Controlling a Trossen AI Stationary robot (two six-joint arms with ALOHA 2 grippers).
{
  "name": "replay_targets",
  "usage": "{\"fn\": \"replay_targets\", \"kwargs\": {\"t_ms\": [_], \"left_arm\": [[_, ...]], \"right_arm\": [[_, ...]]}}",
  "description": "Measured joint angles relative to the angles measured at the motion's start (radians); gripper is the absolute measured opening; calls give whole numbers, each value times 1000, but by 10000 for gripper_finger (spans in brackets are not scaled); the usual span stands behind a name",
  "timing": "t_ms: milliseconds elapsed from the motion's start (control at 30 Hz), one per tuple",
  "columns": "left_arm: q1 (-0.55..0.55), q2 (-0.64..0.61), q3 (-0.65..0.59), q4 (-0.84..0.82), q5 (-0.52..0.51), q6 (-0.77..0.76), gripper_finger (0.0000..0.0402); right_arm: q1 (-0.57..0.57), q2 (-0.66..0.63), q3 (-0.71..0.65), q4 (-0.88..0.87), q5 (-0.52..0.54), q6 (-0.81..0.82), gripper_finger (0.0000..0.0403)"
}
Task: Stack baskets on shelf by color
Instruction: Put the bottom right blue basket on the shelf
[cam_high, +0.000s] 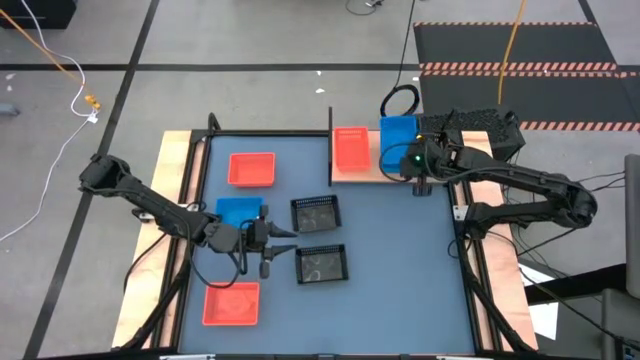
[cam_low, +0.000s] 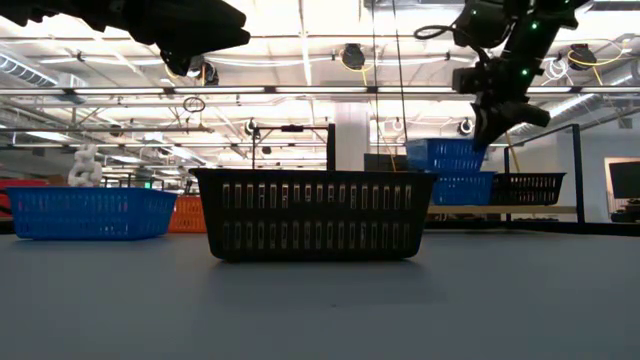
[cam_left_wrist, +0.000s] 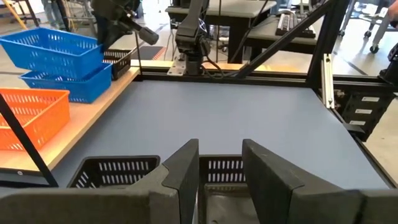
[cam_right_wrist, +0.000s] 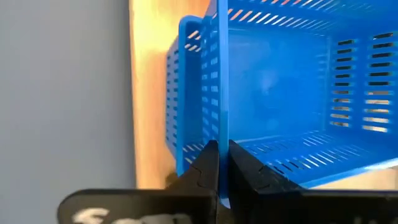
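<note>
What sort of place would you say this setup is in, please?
Likely a robotics lab or workshop: exposed ceiling pipes and strip lights, hazard-striped floor mat, and cables trailing over a concrete floor.

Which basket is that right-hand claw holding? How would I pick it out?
Find the wooden shelf at the table's far edge. Two blue baskets sit there beside a red one. The right gripper pinches the upper blue basket, tilted on the lower one.

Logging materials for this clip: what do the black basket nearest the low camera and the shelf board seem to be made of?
The black basket looks like moulded plastic, matte, with even rows of vertical slots rather than woven wire. The shelf looks like light unpainted wood or plywood, with a pale, flat, satin surface; the grain is too faint to be sure.
</note>
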Motion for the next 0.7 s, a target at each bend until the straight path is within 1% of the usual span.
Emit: {"fn": "replay_targets", "kwargs": {"t_ms": [67,333,500,700], "left_arm": [[0,0,0,0,-6,2,127],[0,0,0,-1,-8,0,127],[0,0,0,-4,-8,0,127],[13,0,0,-4,-9,11,127]], "right_arm": [[-7,7,0,-7,-19,13,4],[-18,46,0,-20,-21,31,4],[-18,51,0,-18,-95,27,4],[-18,51,0,-16,-96,31,6]]}}
